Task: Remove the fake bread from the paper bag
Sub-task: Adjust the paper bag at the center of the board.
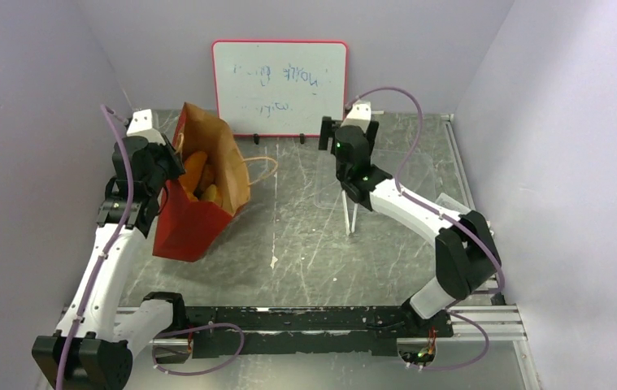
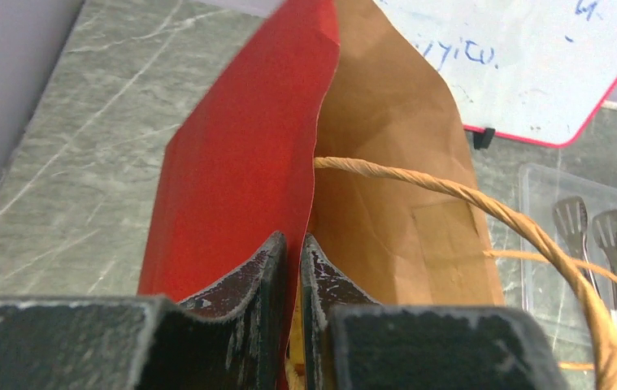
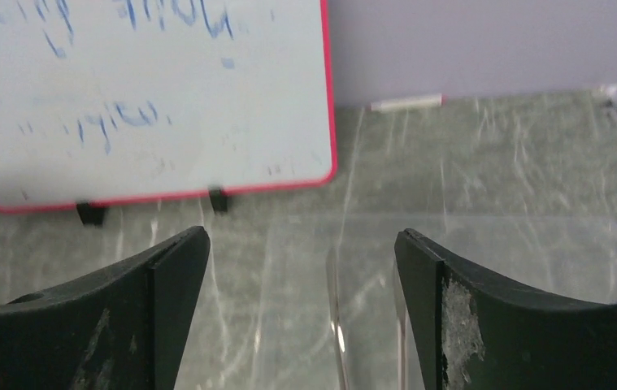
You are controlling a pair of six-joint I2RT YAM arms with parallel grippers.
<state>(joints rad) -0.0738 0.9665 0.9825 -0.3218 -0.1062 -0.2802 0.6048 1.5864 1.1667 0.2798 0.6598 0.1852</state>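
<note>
The paper bag [image 1: 191,223] stands tilted at the left, red outside and brown inside, with its mouth open. Orange fake bread pieces [image 1: 197,171] lie inside it. A long orange one and a smaller tan roll [image 1: 212,194] show; the rest is hidden. My left gripper [image 1: 173,160] is shut on the bag's left rim. In the left wrist view its jaws [image 2: 293,253] pinch the red wall [image 2: 240,162], and the loop handle [image 2: 459,197] arcs to the right. My right gripper [image 1: 331,135] is open and empty, raised near the whiteboard; its jaws stand wide apart in the right wrist view [image 3: 301,244].
A red-framed whiteboard [image 1: 279,88] stands at the back. Metal tongs [image 1: 352,213] lie on a clear tray [image 2: 532,211] under the right arm and also show in the left wrist view [image 2: 585,227]. A marker [image 3: 406,102] lies by the back wall. Purple walls close in both sides.
</note>
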